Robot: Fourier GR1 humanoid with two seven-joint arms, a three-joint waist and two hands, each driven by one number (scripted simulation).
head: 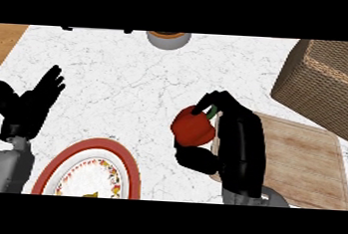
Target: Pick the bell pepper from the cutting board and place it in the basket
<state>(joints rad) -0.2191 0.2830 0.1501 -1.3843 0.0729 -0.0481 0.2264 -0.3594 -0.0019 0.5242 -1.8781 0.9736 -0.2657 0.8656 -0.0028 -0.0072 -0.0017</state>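
Beside the wooden cutting board, right hand seemingly cups the glossy red bell pepper; left hand spread.

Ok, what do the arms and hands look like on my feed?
Both hands are glossy black with slim fingers and a thumb: left hand, right hand. Each sits on a grey forearm, left and right. No cables show.

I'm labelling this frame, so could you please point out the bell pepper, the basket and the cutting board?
bell pepper (192, 128): head view, its red side.
basket (322, 87): head view, its woven wall.
cutting board (304, 163): head view, its bare wooden top.
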